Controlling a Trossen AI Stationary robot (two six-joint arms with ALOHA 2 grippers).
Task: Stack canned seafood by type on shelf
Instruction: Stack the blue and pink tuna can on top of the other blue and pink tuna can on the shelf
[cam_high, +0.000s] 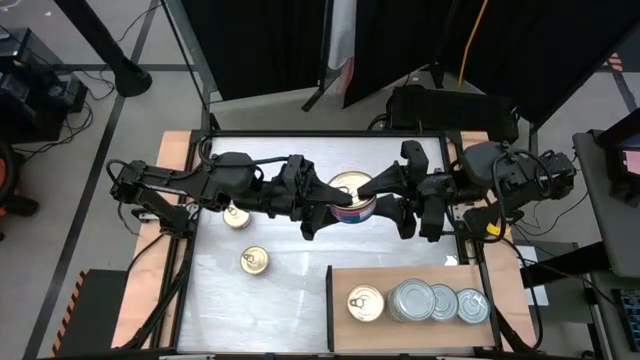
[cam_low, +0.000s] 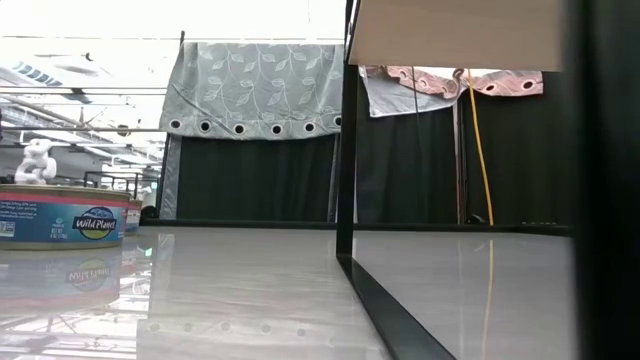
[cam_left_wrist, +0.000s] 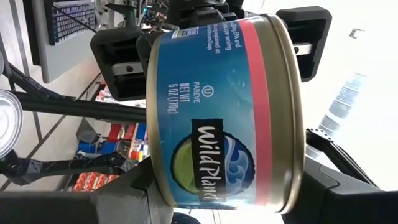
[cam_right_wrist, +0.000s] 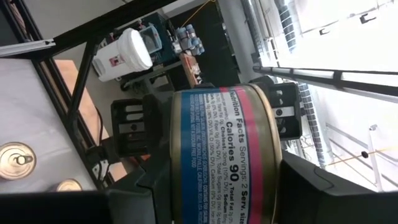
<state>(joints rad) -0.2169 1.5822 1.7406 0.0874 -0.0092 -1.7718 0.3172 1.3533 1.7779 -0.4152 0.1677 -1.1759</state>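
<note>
A gold-topped can (cam_high: 350, 188) with a blue and red Wild Planet label is held up over the middle of the table between both arms. It fills the left wrist view (cam_left_wrist: 224, 112) and the right wrist view (cam_right_wrist: 224, 155). My left gripper (cam_high: 325, 207) meets it from the left and my right gripper (cam_high: 386, 198) from the right, both shut on it. Two gold-topped cans (cam_high: 237, 215) (cam_high: 255, 262) stand on their bases on the white table. The shelf (cam_high: 420, 275) carries one gold-topped can (cam_high: 365, 303) and three silver-topped cans (cam_high: 443, 303). My left gripper pinches the can by its labelled side wall (cam_left_wrist: 163, 186), one finger on each side. The fingers come in level from the table's left. The can is upright and lifted clear of the table. My right gripper pinches the same can by its side wall (cam_right_wrist: 181, 199), on the half facing the table's right. Its fingers come in level from the right, opposite the left gripper's pads (cam_right_wrist: 134, 130). The can's gold top faces up.
In the low view two labelled cans stand on the table at the left, and a dark upright post (cam_low: 345, 130) rises mid-picture. A black frame (cam_high: 330, 300) borders the shelf. Bare white table lies between the loose cans and the shelf.
</note>
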